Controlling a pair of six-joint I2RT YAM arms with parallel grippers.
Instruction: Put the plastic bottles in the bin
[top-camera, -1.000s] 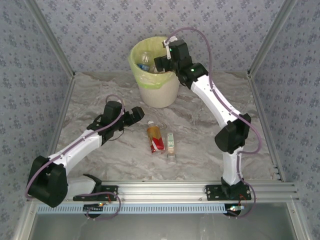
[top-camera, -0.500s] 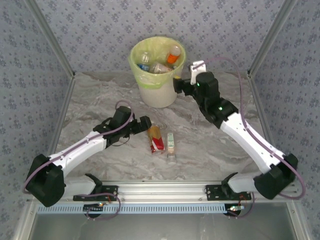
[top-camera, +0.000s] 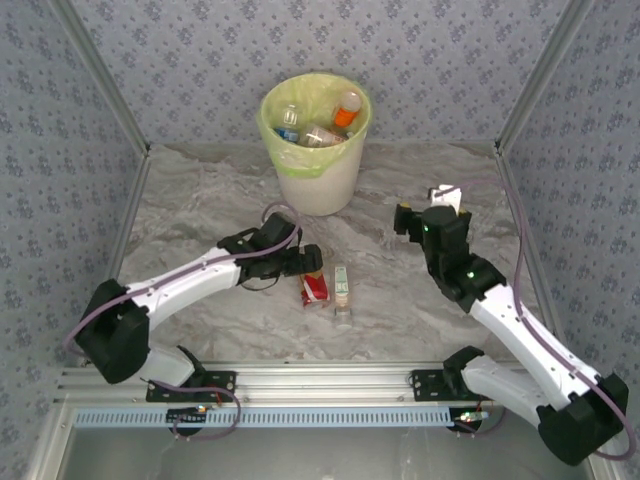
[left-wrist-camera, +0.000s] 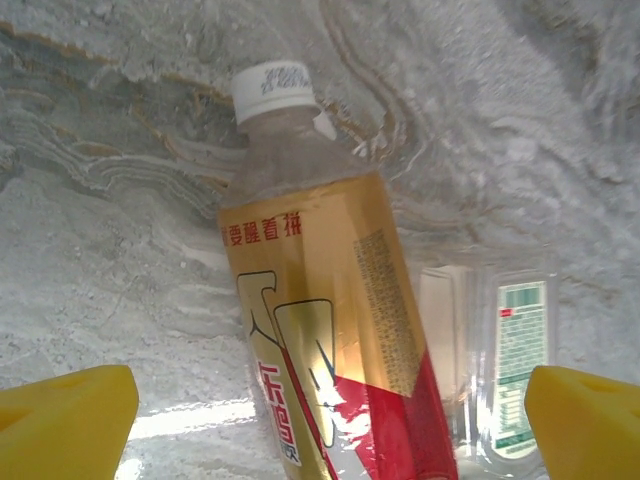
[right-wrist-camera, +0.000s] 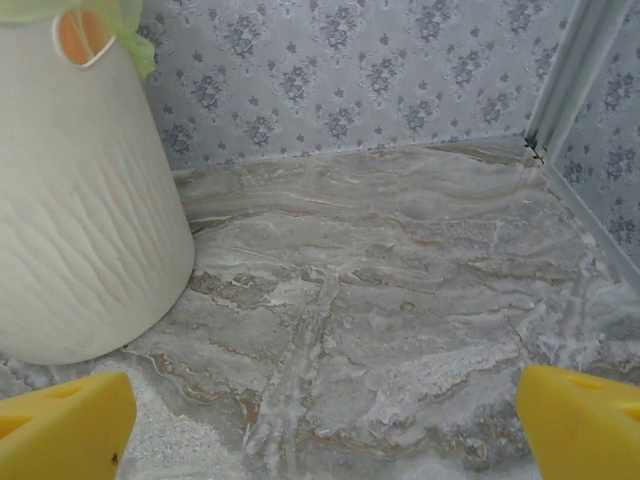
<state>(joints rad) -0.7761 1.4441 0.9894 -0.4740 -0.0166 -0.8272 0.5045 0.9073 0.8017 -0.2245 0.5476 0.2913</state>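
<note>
My left gripper (top-camera: 306, 264) is wide open and holds nothing. Its two yellow fingertips (left-wrist-camera: 65, 420) stand far apart. Between them lies a plastic bottle with a white cap and a gold and red label (left-wrist-camera: 330, 330). My fingertips do not squeeze it. It lies flat on the grey marble-look worktop (top-camera: 200, 210), with its cap pointing away from me. Just beside it, on its right, lies a small clear plastic bottle with a green and white label (top-camera: 342, 290), flat too. My right gripper (top-camera: 405, 218) is also wide open, with nothing in it. It hangs over a bare part of the worktop, well apart from both bottles. It points toward the back wall, and the round white bucket with the pale yellow-green bag over its rim (right-wrist-camera: 80, 230) stands to its left. That bin stands at the back of the worktop, in the middle. Inside it lie more plastic bottles (top-camera: 318, 133), and one of them has an orange label (top-camera: 348, 105).
</note>
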